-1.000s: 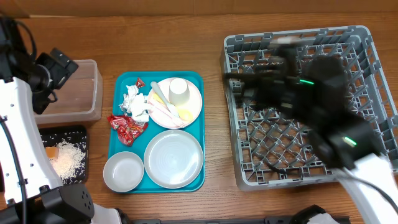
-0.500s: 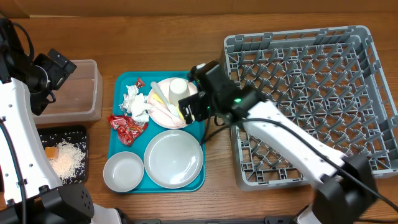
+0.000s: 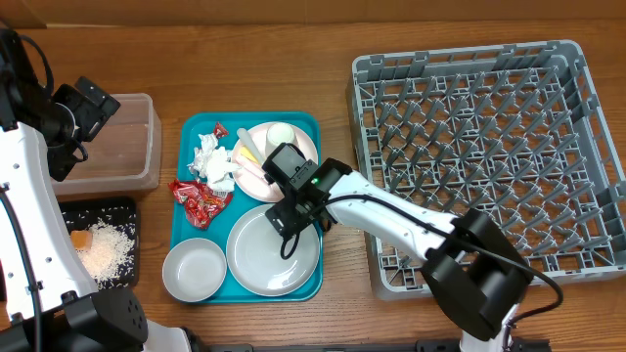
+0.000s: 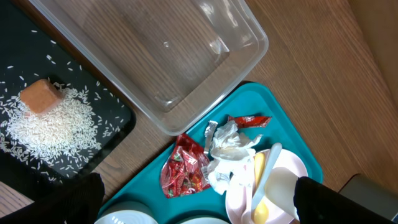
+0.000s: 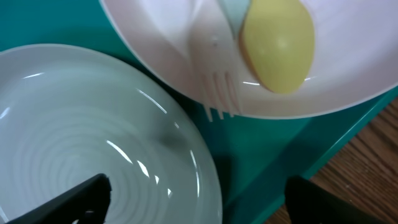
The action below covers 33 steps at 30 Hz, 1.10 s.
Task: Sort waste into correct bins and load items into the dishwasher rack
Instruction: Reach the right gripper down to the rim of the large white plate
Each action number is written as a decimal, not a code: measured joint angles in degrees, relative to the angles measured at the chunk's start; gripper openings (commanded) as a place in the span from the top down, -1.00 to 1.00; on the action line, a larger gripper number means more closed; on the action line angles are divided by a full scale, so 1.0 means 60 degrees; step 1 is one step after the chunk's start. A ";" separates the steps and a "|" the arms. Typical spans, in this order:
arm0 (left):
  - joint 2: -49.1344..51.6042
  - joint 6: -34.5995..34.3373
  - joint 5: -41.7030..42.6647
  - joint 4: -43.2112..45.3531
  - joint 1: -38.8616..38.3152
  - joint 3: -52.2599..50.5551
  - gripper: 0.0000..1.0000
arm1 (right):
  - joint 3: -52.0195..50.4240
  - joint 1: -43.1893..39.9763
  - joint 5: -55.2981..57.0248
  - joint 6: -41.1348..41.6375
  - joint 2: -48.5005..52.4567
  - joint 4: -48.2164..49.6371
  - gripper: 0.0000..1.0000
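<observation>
Waste sits in two spots right now. The crumpled napkin (image 3: 213, 161) and the red snack wrappers (image 3: 201, 200) lie on the left side of the teal tray (image 3: 196, 233). Over at the left, the rice grains (image 3: 108, 249) and the orange cube (image 3: 80, 240) are in the black tray (image 3: 125, 213).

Just behind that is the clear tub (image 3: 132, 137). The left gripper (image 4: 199, 208) hovers by it, jaws spread wide, holding nothing.

Now the right gripper (image 5: 205, 205): it's down low over the teal tray, jaws wide apart. One finger is over the white plate (image 5: 93, 143), the other is out past the tray's edge by the wooden table (image 5: 379, 143), and nothing is pinched. Just beyond it, the pink plate (image 5: 174, 56) carries the yellow spoon (image 5: 277, 43) and a pale fork (image 5: 214, 93), tines reaching the rim.

From overhead, the small white cup (image 3: 281, 135) stands on the far side of that pink plate. The white bowl (image 3: 194, 269) sits at the tray's near left corner, just beside the white plate. Off to the right, the dishwasher rack (image 3: 362, 147) stands close to the teal tray but not touching it.
</observation>
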 measured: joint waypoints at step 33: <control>0.0000 0.0000 0.0000 0.0000 0.0000 0.0000 -1.00 | 0.0029 -0.0029 -0.0670 -0.0018 0.0699 -0.0240 0.92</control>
